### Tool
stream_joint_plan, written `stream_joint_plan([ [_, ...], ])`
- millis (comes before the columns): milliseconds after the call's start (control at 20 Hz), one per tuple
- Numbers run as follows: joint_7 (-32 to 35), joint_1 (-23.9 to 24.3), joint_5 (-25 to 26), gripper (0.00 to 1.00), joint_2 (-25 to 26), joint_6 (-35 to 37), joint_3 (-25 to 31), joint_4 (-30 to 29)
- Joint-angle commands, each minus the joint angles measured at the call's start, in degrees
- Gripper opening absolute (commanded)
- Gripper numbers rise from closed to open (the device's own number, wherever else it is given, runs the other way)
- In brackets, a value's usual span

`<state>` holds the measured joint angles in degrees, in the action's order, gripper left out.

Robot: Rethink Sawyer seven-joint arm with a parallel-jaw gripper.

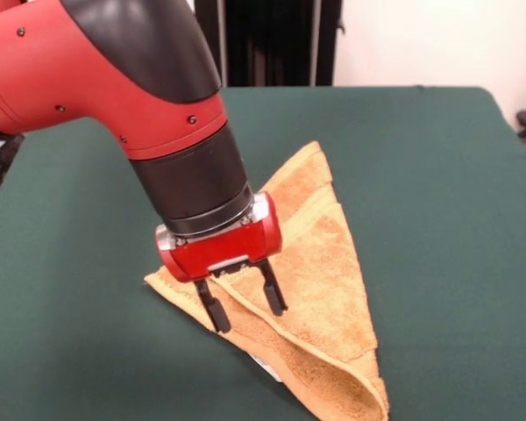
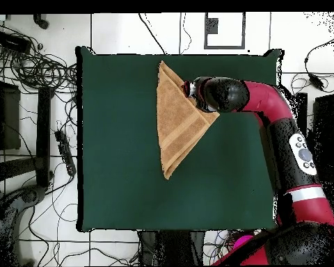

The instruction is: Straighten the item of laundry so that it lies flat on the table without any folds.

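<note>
The orange-tan towel [image 1: 324, 263] lies on the green table [image 1: 438, 175], folded over into a triangle, with a paler band near its far left edge and a bit of white tag [image 1: 267, 368] at the near edge. My gripper [image 1: 244, 305] points down over the towel's left part. Its black fingers [image 1: 214, 312] stand apart, one on each side of the folded edge. I cannot tell whether the tips touch the cloth. In the overhead view the towel [image 2: 175, 125] is a long triangle at the table's [image 2: 128, 174] upper middle, and my arm covers its right corner and the gripper [image 2: 188, 89].
Green cloth lies bare around the towel on all sides. Cables and black gear [image 2: 30, 69] lie on the floor beyond the table's left edge in the overhead view.
</note>
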<state>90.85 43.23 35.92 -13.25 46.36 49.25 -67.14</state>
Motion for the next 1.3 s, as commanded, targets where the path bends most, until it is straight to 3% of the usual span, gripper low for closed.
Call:
stream_joint_plan([
  [50,-16.18,-1.14,1.27,1.00,4.08,-2.43,1.97,-6.86],
  [850,-13.13,-3.90,4.89,1.00,5.40,-1.87,-1.62,-3.16],
  [1300,-10.96,-5.76,5.77,1.00,6.06,2.51,-4.74,-1.91],
])
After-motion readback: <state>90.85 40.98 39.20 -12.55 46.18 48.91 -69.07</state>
